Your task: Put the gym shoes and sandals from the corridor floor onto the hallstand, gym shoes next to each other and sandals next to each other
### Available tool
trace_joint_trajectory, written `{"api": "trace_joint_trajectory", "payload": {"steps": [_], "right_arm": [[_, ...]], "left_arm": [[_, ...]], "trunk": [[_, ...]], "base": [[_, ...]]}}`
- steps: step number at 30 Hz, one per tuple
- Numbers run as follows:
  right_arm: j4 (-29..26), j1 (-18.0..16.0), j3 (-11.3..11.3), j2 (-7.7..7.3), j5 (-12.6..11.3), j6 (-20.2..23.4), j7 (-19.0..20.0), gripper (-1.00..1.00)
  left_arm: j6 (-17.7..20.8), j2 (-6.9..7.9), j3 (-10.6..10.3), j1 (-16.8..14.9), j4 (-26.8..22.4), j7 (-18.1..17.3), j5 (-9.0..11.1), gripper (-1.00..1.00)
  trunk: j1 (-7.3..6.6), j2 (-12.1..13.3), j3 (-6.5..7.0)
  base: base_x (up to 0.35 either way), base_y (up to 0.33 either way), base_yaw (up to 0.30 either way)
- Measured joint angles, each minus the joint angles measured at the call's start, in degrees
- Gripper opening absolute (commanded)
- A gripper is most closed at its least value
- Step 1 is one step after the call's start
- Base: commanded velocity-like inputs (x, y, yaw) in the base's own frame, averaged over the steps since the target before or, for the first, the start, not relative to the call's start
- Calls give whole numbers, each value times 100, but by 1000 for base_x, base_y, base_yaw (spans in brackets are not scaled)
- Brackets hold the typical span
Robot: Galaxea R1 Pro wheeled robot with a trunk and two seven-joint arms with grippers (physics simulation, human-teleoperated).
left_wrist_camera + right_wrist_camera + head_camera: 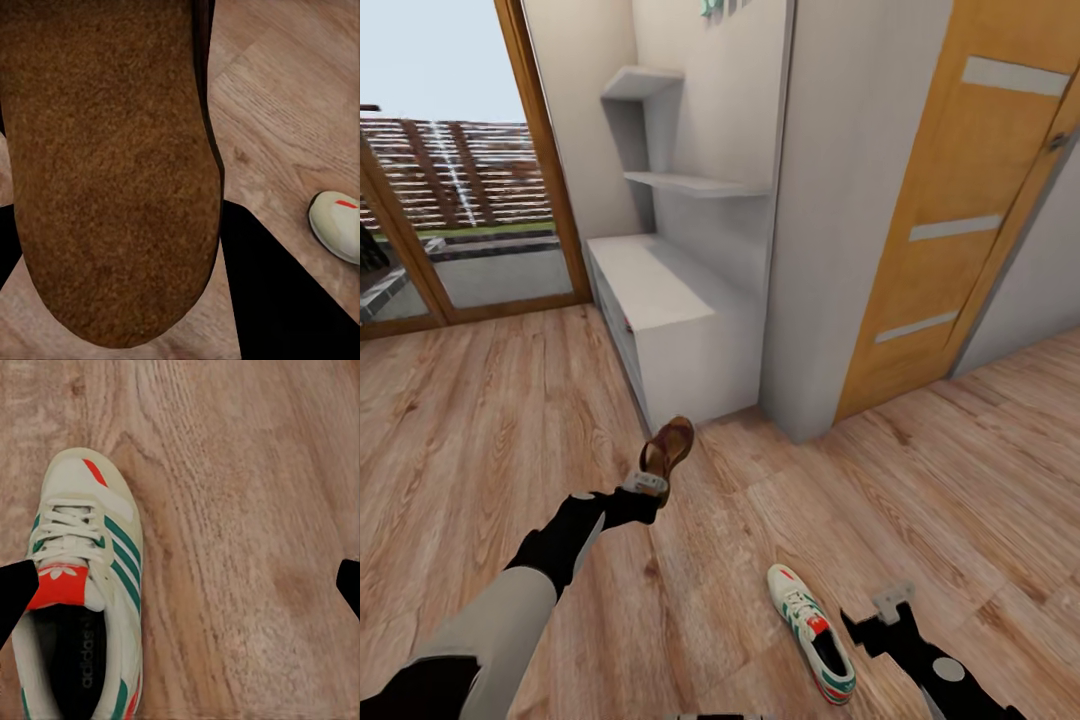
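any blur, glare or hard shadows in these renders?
Head view: flat even light, no glare, wide-angle bending of door frames. Left wrist view: sandal sole very close, soft and grainy. Right wrist view: sneaker fairly sharp, floor grain slightly smeared, no hard shadows.

Corridor floor (pixel 480 420): light brown wood-grain planks running from the glazed door to the wooden door. One gym shoe (pixel 811 632) lies flat on the planks, sole down, toe toward the hallstand (pixel 660 300). The hallstand, a low light-grey unit, stands on the floor against the wall; its flat top is bare.
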Motion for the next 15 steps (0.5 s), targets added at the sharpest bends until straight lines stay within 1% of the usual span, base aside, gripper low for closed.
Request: {"api": "trace_joint_trajectory", "payload": {"steps": [1,6,10,15], "right_arm": [[-32,0,-3,-3,-1,147,-3,100],[-86,0,-8,22,-14,454,-7,100],[-114,0,-3,44,-16,521,-5,100],[-126,0,-4,42,-9,535,6,100]], "left_arm": [[35,12,-52,-7,1,-4,-6,-100],[111,24,-130,-21,-3,-17,18,-100],[127,-12,-148,-18,7,-17,13,-100],[130,-5,-147,6,39,-25,24,-100]], "trunk": [[3,-1,-31],[15,-8,-187],[26,-14,-311],[39,-20,-467]], "base": [[0,0,67],[0,0,69],[0,0,70],[0,0,71]]}}
